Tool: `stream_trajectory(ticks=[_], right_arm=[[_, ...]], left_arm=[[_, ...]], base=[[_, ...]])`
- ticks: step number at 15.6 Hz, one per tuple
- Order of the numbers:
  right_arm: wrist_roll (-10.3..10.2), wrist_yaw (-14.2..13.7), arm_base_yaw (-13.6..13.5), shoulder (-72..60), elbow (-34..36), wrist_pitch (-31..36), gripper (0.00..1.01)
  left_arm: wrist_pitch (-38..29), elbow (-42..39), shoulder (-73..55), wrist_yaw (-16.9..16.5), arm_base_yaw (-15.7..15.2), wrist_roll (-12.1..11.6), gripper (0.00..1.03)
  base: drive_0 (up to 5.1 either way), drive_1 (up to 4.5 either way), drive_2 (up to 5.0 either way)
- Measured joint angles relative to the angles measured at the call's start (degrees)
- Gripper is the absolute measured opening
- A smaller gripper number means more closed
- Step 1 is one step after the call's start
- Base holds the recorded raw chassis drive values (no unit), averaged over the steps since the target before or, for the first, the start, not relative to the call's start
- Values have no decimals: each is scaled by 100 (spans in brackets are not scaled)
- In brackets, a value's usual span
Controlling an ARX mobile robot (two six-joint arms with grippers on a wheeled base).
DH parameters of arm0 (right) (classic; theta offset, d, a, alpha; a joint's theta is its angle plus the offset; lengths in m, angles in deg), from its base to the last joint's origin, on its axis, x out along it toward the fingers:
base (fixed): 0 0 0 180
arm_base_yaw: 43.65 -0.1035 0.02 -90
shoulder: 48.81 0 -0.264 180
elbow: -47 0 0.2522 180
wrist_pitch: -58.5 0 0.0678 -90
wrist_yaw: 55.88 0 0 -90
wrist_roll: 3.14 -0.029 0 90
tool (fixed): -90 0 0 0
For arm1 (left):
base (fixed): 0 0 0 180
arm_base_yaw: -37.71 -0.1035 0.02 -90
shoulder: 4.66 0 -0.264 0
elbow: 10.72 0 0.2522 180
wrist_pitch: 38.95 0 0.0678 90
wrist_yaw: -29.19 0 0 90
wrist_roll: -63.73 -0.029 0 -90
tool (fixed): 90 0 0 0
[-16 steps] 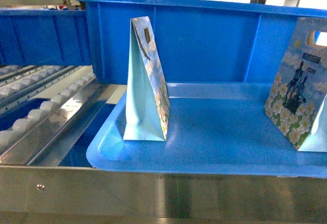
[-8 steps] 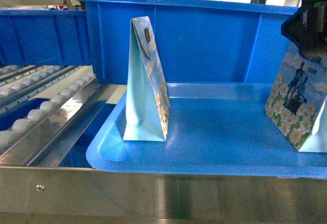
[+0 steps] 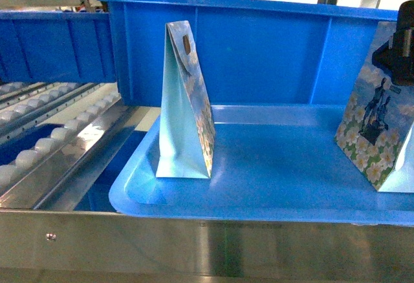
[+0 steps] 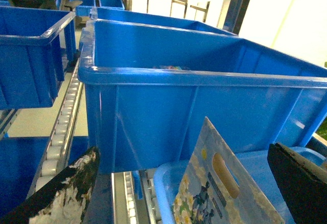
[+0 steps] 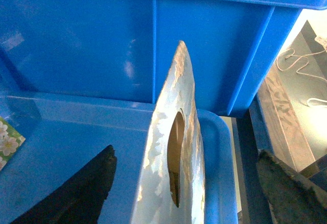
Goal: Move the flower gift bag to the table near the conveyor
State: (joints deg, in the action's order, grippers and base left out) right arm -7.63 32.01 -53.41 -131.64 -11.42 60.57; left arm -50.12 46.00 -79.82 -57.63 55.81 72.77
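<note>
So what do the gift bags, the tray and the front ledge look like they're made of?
Gift bags: likely printed paper or thin card, with sharp folds and a die-cut handle slot. Tray: glossy moulded blue plastic with a rounded rim. Front ledge: brushed metal, probably steel, with a streaky sheen and a screw head.

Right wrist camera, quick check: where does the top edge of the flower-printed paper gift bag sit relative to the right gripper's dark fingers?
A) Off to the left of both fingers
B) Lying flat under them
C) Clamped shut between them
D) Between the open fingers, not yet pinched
D: the flower-printed paper gift bag stands upright in the gap of the right gripper, with clear space to each dark finger.
</note>
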Motion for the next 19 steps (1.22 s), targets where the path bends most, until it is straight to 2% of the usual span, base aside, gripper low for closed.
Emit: stream_trajectory(ticks=[1, 2, 3, 6, 9, 13, 16, 17, 19], right_arm=[[2, 20, -4, 0, 0, 4, 71], [4, 63, 4, 0, 0, -4, 52], [4, 70, 7, 0, 0, 0, 43], [83, 107, -52, 20, 48, 116, 3], [136, 179, -111, 201, 321, 439, 2], [129, 214, -101, 914, 562, 468, 2], [153, 426, 157, 2133, 804, 238, 2], [155, 531, 203, 2505, 872, 205, 2], [157, 540, 214, 2732, 907, 190, 2]], left_arm=[[0, 0, 0, 0, 0, 0, 98], [0, 0, 0, 0, 0, 0, 98], [0, 0, 0, 0, 0, 0, 98], [0, 0, 0, 0, 0, 0, 98], [-2, 0, 0, -2, 0, 0, 98], [-2, 0, 0, 0, 0, 0, 98], [0, 0, 0, 0, 0, 0, 98], [0, 0, 0, 0, 0, 0, 98], [0, 0, 0, 0, 0, 0, 98]], base=[[0, 0, 0], [0, 0, 0], [0, 0, 0], [0, 0, 0], [0, 0, 0], [0, 0, 0], [0, 0, 0], [0, 0, 0], [0, 0, 0]])
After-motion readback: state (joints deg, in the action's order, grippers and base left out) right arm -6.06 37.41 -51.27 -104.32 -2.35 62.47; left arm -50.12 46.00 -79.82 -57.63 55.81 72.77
